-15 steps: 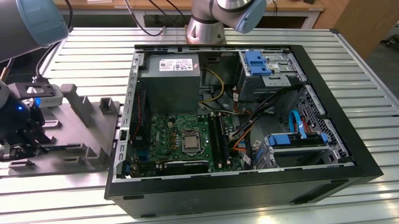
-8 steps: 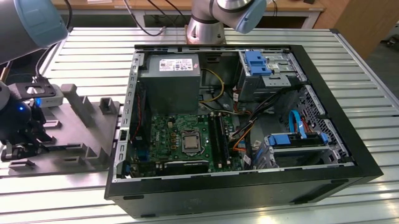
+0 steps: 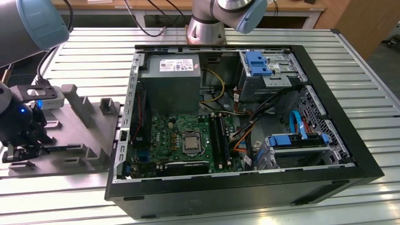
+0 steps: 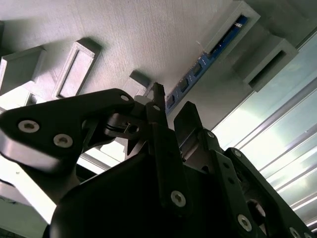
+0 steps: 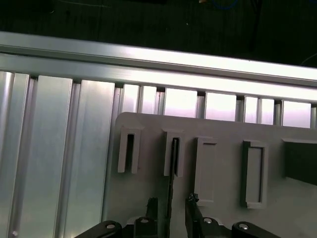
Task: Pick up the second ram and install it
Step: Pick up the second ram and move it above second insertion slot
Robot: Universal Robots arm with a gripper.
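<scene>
The second ram (image 4: 207, 60) is a narrow blue stick with black chips, standing on edge in slots of a grey holder (image 4: 129, 34). In the first wrist view the ram (image 5: 174, 163) shows edge-on, running down between my fingers. My gripper (image 5: 171, 206) is open and straddles the stick, with one finger (image 5: 151, 206) on each side and a small gap to each. In the exterior view the gripper (image 3: 22, 150) hangs low over the grey holder (image 3: 81, 136) at that view's left. The black ram slots (image 3: 218, 136) lie on the green motherboard inside the case.
The open black computer case (image 3: 237, 187) fills the middle of the slatted metal table (image 3: 368, 98). Inside it are a grey power-supply box (image 3: 170, 79), a silver processor (image 3: 189, 142), blue drive brackets (image 3: 257, 63) and loose cables. The arm's base (image 3: 206, 28) stands behind the case.
</scene>
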